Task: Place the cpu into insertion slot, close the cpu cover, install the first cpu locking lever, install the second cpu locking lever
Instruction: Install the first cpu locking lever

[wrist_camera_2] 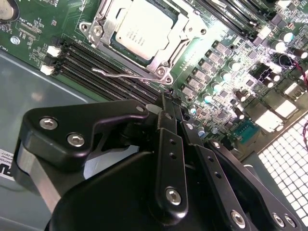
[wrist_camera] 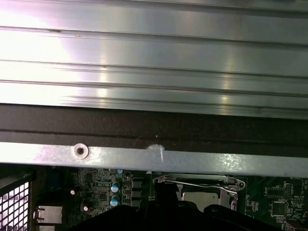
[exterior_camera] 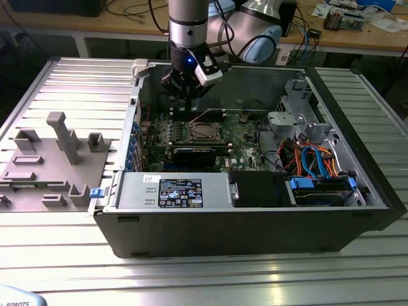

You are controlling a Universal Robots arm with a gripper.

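The cpu (wrist_camera_2: pixel 141 30), a silver-grey square, lies in the insertion slot (exterior_camera: pixel 204 132) on the green motherboard. The cpu cover (wrist_camera_2: pixel 185 30), a silvery frame, lies flat around the chip. A thin wire locking lever (wrist_camera_2: pixel 126 75) stands raised from the socket's corner on the gripper's side; it is not latched. My gripper (wrist_camera_2: pixel 169 102) hangs above the board beside the socket, its black fingers (wrist_camera_2: pixel 167 120) shut together on nothing. In the exterior view the gripper (exterior_camera: pixel 189 95) sits above the case's back part. The socket and lever (wrist_camera: pixel 195 184) also show in the first wrist view.
The open computer case (exterior_camera: pixel 255 223) lies on a ribbed aluminium table (exterior_camera: pixel 76 76). Black memory slots (wrist_camera_2: pixel 96 60) run beside the socket. The case's metal rim (wrist_camera: pixel 144 159) is close to the wrist. Drive bays and coloured cables (exterior_camera: pixel 312 159) fill the exterior view's right. A grey fixture (exterior_camera: pixel 60 137) stands at its left.
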